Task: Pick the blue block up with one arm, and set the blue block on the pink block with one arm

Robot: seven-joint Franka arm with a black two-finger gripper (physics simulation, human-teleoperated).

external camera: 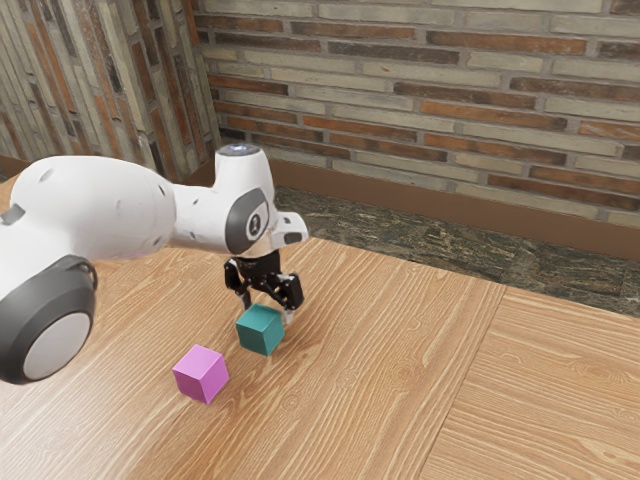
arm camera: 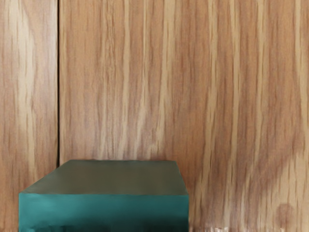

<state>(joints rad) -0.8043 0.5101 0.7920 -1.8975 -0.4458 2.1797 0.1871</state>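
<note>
A teal-blue block (external camera: 260, 333) rests on the wooden table, near its middle. My black gripper (external camera: 268, 306) hangs right over it, open, fingertips about level with the block's top edge and spread to either side. In the wrist view the same block (arm camera: 104, 193) lies close under my hand. A pink block (external camera: 201, 373) sits on the table a short way toward the exterior view's left and nearer the camera, apart from the teal-blue block.
The wooden table (external camera: 400, 380) stretches wide toward the exterior view's right, with a seam (external camera: 470, 370) between two boards. A brick wall (external camera: 450, 100) stands behind the table, beyond a strip of dark floor.
</note>
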